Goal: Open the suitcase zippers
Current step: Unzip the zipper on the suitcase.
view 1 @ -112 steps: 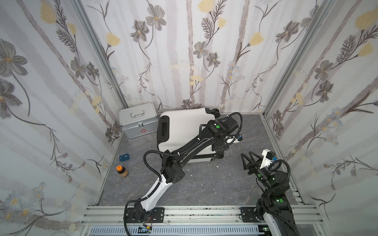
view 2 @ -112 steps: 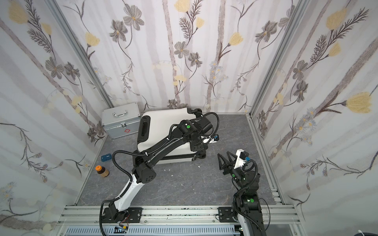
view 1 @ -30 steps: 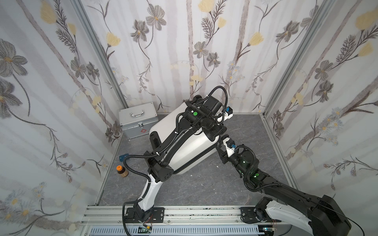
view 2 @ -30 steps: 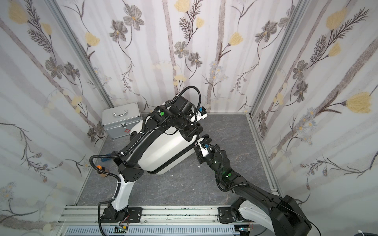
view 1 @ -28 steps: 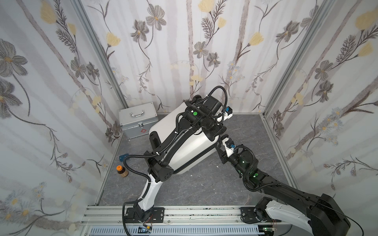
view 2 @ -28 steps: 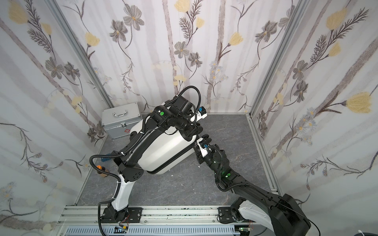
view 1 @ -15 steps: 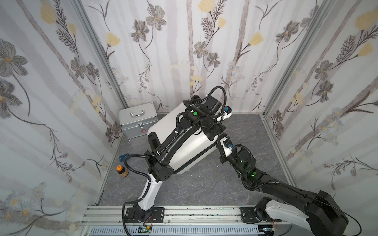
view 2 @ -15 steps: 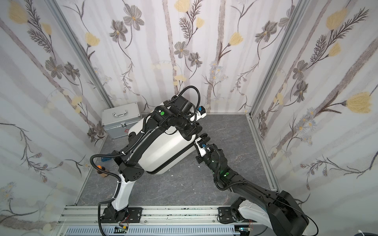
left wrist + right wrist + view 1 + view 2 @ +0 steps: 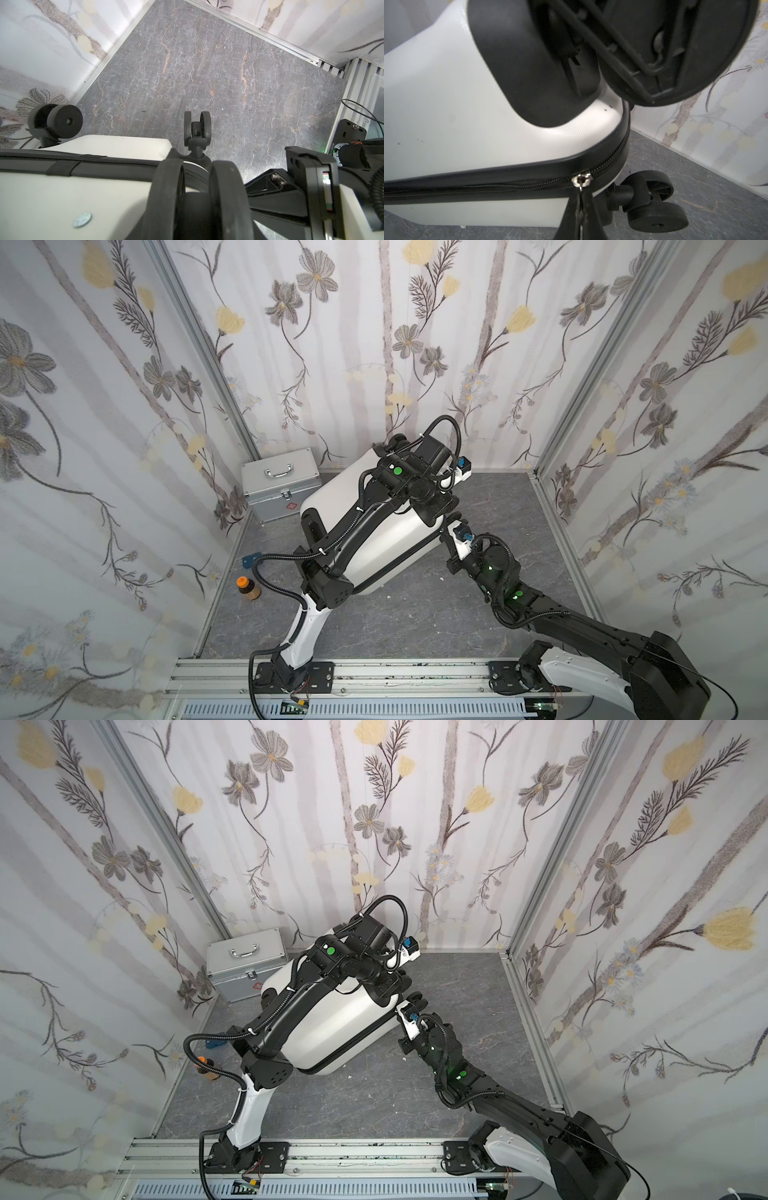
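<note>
Laboratory robot test cell. 3 floral-print wall panels [image 9: 374,344] in aluminium framing [image 9: 210,364] enclose a grey floor [image 9: 415,622]. Left arm [image 9: 357,526] and right arm [image 9: 582,626] mount on a base rail [image 9: 415,672].

- Suitcase [image 9: 390,549]: you are looking at a white hard shell, plastic by the look. It is shining glossy in both top views and showing a fine pebbled grain close up in the right wrist view.
- Zippers [image 9: 529,185]: black cloth tape is carrying fine black teeth, and a smooth, slightly shiny black trim is running along it. The slider [image 9: 581,180] is gleaming as bright silvery metal.
- Wheels [image 9: 656,216]: these are reading as matt black and smooth; you cannot tell plastic from rubber.
- Screw [image 9: 82,218]: bright metal.
- Silver case [image 9: 276,486]: you are seeing ribbed, satin metal with a polished handle.
- Floor [image 9: 415,614]: this is showing matt grey, veined like stone.
- Rail [image 9: 395,672]: bare pale metal, looking lightly scuffed.
</note>
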Motion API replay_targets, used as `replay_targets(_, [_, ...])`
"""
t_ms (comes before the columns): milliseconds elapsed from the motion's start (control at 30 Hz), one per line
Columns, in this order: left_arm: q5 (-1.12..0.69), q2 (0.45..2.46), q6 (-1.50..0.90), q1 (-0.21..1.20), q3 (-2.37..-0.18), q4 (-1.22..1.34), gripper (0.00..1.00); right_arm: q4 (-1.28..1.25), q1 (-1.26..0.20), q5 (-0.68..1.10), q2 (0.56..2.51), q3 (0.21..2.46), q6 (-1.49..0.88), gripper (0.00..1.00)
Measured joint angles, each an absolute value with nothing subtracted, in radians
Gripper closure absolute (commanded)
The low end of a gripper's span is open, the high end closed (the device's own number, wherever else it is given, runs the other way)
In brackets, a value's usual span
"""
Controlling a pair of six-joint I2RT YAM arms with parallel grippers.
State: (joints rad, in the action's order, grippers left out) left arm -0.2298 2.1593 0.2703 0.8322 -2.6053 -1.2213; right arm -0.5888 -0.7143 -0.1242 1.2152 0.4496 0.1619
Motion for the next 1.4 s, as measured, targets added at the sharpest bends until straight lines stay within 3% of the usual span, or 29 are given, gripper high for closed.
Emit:
replay_targets(233, [-0.253, 2.160, 0.290, 0.836, -2.605, -1.240, 0.99, -0.537, -0.672, -0.099, 1.159, 0.446, 0.170, 1.00])
replay_targets(467, [-0.312, 2.145, 0.355, 0.854, -2.576, -1.254, 1.00, -0.406, -0.483, 0.160, 1.115, 0.498, 0.170, 1.00])
replay_targets(933, [-0.372, 2.000, 0.544, 0.961, -2.295, -1.251, 1.00, -0.191, -0.253, 0.592, 1.327, 0.710, 0.195, 1.00])
replay_targets(1400, [-0.443, 1.747, 0.722, 1.053, -1.927, -1.296, 1.00, -0.276, -0.095, 0.451, 1.575, 0.922, 0.131, 1.00])
